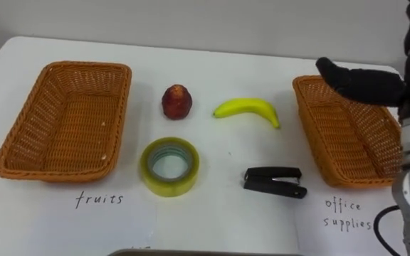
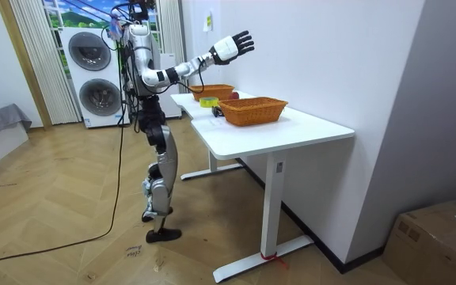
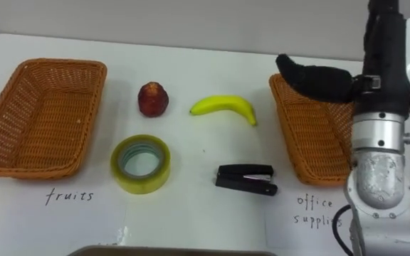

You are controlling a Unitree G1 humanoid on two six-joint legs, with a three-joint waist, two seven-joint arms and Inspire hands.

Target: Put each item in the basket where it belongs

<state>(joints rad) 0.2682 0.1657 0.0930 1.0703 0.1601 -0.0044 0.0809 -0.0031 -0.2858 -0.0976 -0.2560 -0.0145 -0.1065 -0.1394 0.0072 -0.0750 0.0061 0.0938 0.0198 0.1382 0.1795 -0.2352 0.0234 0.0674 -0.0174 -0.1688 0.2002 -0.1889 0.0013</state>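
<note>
My R hand point(image 1: 361, 84) hangs in the air over the far end of the R basket point(image 1: 347, 142). Fingers are straight and spread wide, holding nothing, clear of the wicker. The L basket point(image 1: 62, 121) sits by the table's point(image 1: 226, 64) L edge, the R one by its R edge. Btw them, 4 items lie on the tabletop, all apart:
- red fruit point(image 1: 177, 101): toward the far edge, nearer the L basket
- banana point(image 1: 248, 109): toward the far edge, nearer the R basket
- tape roll point(image 1: 169, 166): flat, toward the near edge, in front of the fruit
- black stapler point(image 1: 275, 181): in front of the banana, near the R basket's near corner

Room view: I'm standing upright at the table, R arm stretched out above it.
</note>
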